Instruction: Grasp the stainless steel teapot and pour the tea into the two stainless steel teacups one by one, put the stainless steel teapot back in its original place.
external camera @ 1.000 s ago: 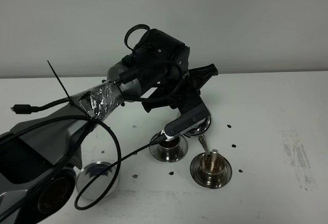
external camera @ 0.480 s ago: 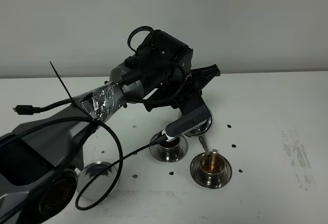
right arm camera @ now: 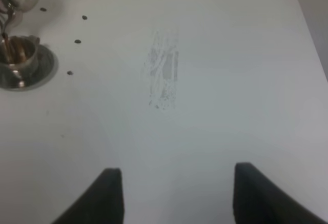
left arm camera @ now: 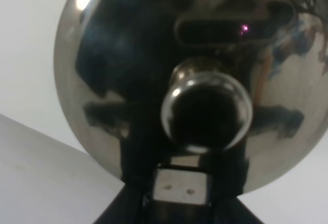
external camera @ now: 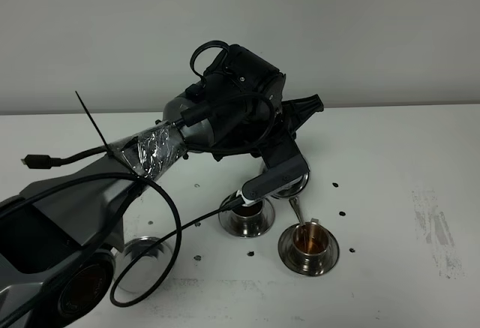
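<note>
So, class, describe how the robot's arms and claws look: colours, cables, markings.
The left arm is dark grey and black, with a band of crinkled silver tape, looping black cables and a black zip tie sticking out. The right claw has two plain black fingers.

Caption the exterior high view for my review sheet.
Left hand holds the stainless steel teapot tilted, spout over a tea-filled teacup; second teacup alongside.
</note>
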Robot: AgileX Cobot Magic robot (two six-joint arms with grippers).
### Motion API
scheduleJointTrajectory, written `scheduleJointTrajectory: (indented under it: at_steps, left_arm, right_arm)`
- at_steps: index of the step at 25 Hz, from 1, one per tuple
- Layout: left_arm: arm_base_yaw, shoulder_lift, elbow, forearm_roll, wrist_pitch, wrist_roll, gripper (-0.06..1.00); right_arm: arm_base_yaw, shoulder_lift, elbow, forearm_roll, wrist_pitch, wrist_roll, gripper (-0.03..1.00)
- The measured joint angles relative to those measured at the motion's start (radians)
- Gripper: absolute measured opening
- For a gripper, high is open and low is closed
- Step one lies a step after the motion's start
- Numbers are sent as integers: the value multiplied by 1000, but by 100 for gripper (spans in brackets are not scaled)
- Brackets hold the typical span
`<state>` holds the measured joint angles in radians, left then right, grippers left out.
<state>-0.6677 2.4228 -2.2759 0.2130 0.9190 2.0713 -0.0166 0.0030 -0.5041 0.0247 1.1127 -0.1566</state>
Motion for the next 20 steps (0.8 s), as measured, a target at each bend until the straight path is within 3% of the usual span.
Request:
scheduleJointTrajectory:
  at_steps: [20]
  left_arm:
    - [-13, 0, 0, 6, -11, 0, 26]
  right_arm:
    - [0, 0, 0, -6, 0, -1, 49]
